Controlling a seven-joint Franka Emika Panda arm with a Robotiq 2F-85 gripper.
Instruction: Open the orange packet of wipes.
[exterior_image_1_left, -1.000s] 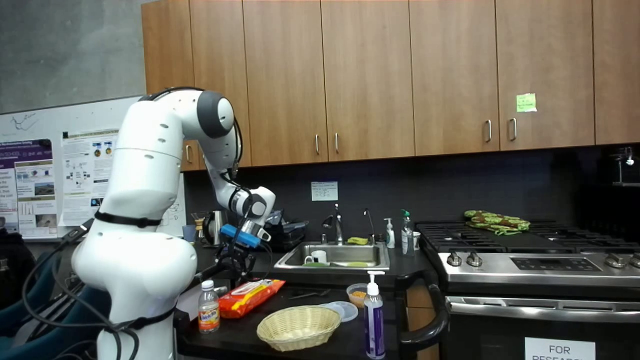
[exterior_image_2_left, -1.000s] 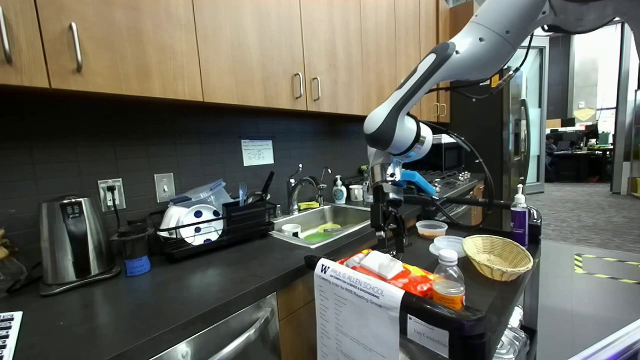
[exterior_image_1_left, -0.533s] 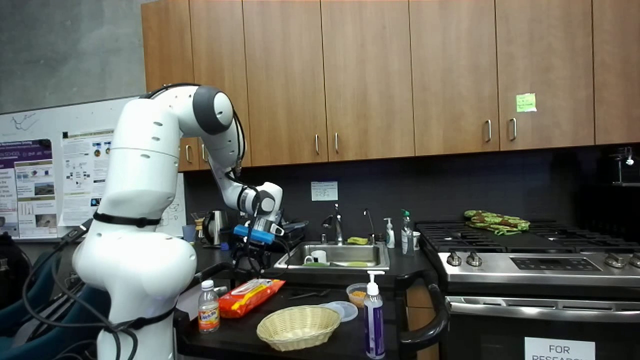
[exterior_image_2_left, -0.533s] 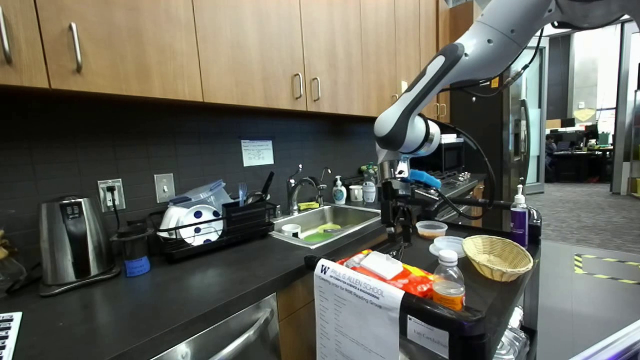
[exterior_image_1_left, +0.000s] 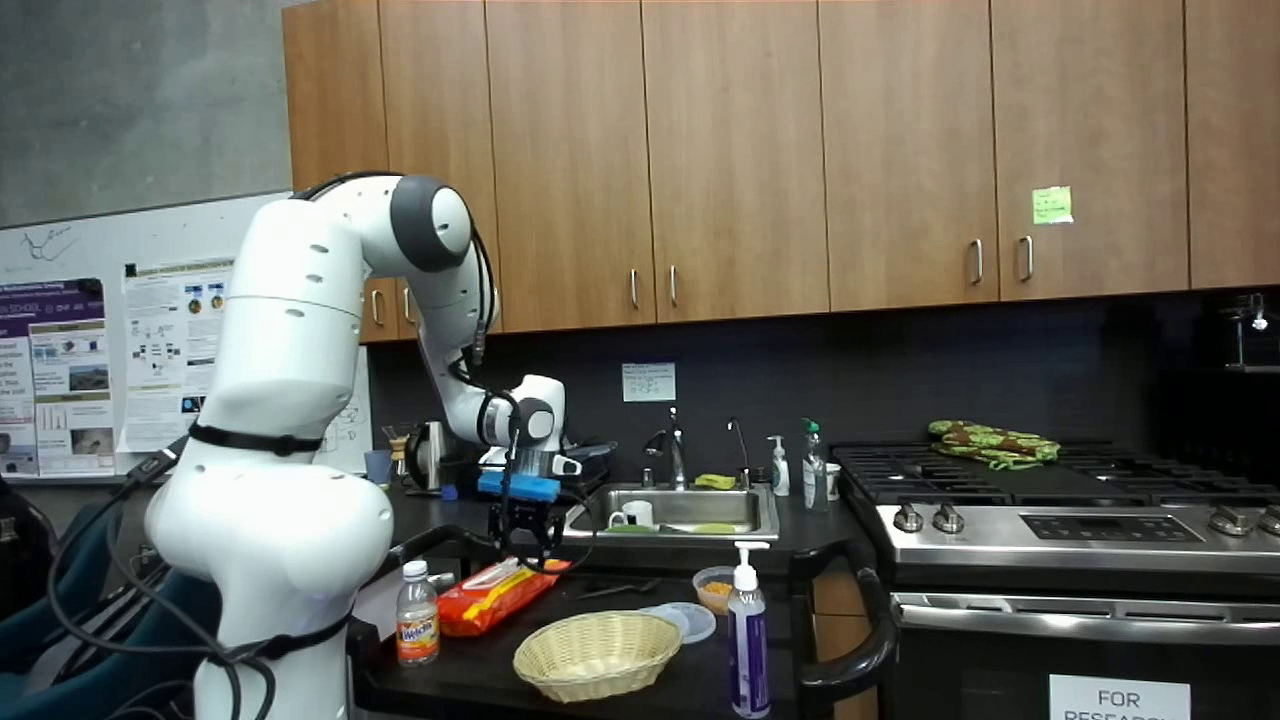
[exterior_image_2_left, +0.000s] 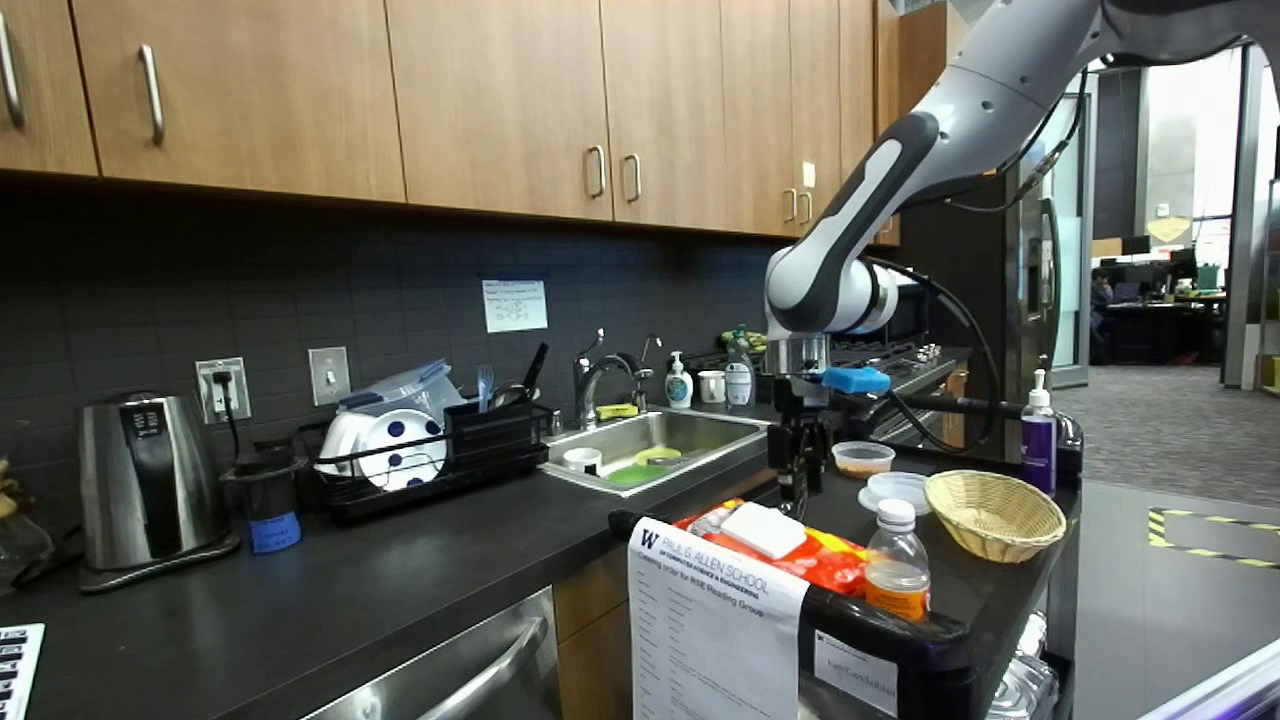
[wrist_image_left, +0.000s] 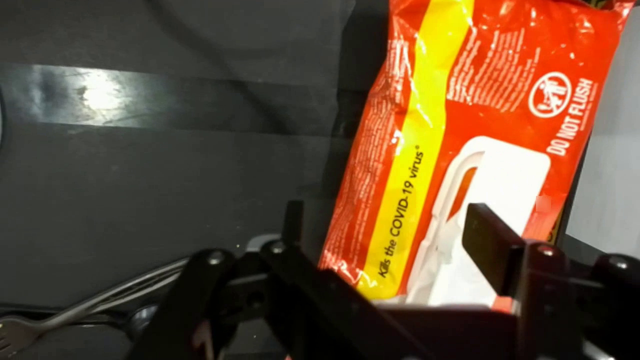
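The orange packet of wipes (exterior_image_1_left: 500, 597) lies flat on the black cart, and it shows in both exterior views (exterior_image_2_left: 838, 563). In the wrist view the packet (wrist_image_left: 500, 115) has a yellow stripe and a white lid (wrist_image_left: 510, 175). A strip of orange shows between the lid and its rim; I cannot tell whether the lid is ajar. My gripper (wrist_image_left: 382, 227) is open and empty, pointing down above the packet's far end. One finger is over the dark cart top beside the packet, the other over the white lid. The gripper also shows in both exterior views (exterior_image_1_left: 527, 552) (exterior_image_2_left: 797, 495).
A juice bottle (exterior_image_1_left: 417, 620) stands against the packet's near end. A woven basket (exterior_image_1_left: 598, 650), a small tub (exterior_image_1_left: 714, 592), a clear lid (exterior_image_1_left: 690, 620) and a pump bottle (exterior_image_1_left: 748, 640) are on the cart. A fork (wrist_image_left: 75, 315) lies beside the gripper.
My gripper has moved to the right in both exterior views and turned to point more straight down, then lowered slightly. The packet has not moved.
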